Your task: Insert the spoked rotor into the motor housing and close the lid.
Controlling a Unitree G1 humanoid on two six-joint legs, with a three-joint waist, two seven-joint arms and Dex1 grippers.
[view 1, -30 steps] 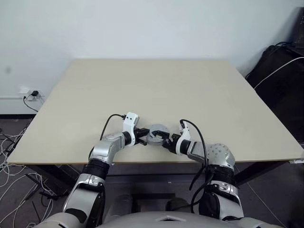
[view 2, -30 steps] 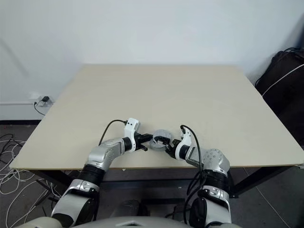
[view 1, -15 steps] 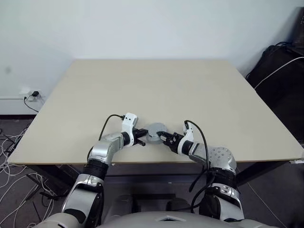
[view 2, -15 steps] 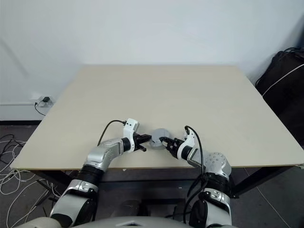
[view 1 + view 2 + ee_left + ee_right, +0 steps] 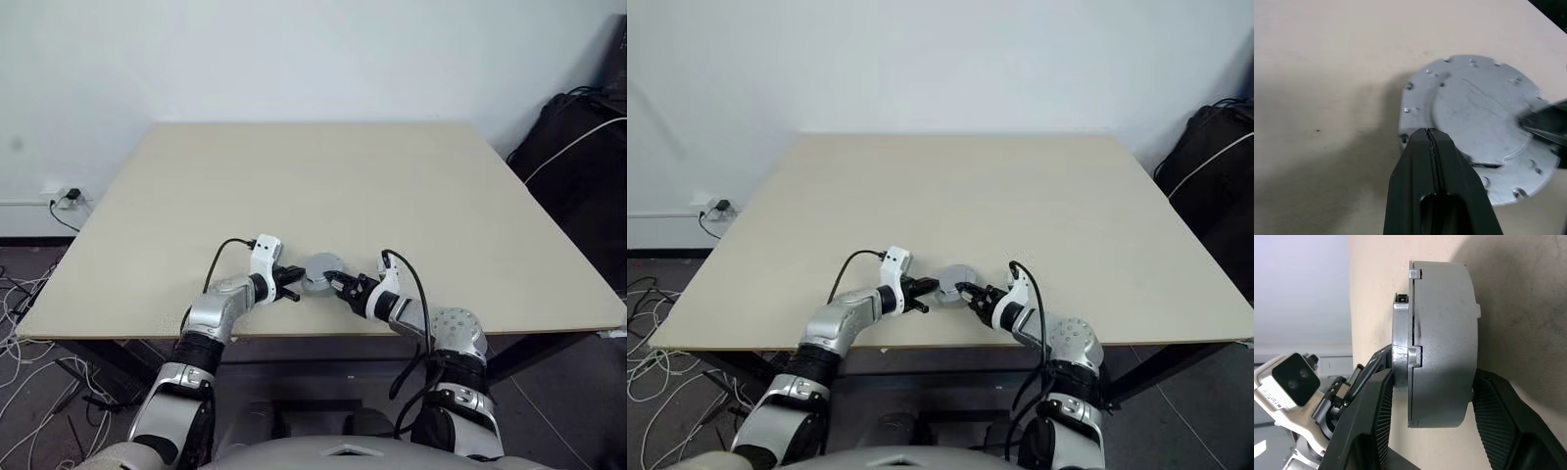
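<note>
Near the table's (image 5: 147, 255) front edge, between the two grippers, sits the motor housing (image 5: 1447, 342), a squat grey drum with the lid (image 5: 1484, 122) closed on top. From the head views it reads as one small silver disc. The left wrist view shows the lid's plain scratched face and its rim holes; the right wrist view shows the drum's side and the seam. The left gripper (image 5: 1429, 134) is clenched, its tip at the lid's left rim. The right gripper (image 5: 1425, 396) spans the housing, its fingers (image 5: 1369, 421) against both sides.
</note>
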